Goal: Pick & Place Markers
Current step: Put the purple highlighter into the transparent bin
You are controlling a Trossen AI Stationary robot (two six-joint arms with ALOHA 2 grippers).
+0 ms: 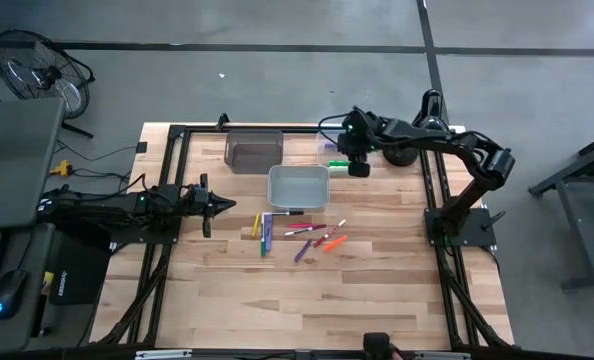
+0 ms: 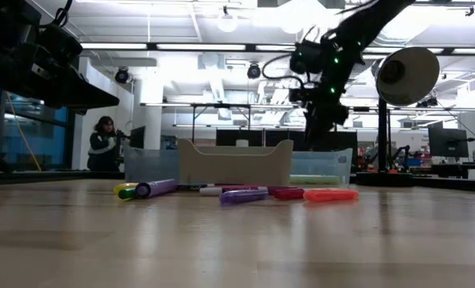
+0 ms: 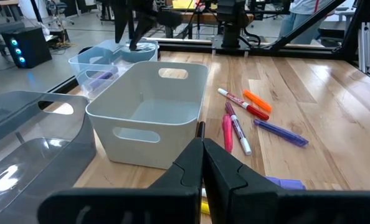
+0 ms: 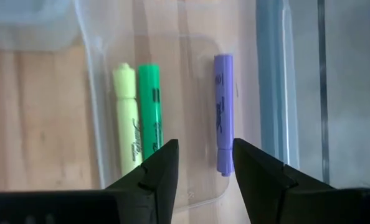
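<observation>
Markers [image 1: 299, 236] lie scattered below white bin [image 1: 298, 187]; right tool [image 1: 358, 166] beside it.

**Right arm extended, left arm waiting**

The right arm reaches across from its base, elbow bent, wrist turned downward; the right gripper [image 1: 358, 163] hangs with fingers [image 4: 157, 171] parted. The left arm lies folded back over its base, its left gripper [image 1: 220, 205] pinched closed, fingers [image 3: 225, 171] pressed together.

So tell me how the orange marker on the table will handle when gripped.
The orange marker looks like a rigid, slim cylinder, so it probably stays stiff but may roll on the flat wooden table. Its smooth plastic could slip between narrow fingers. It is likely light.
</observation>
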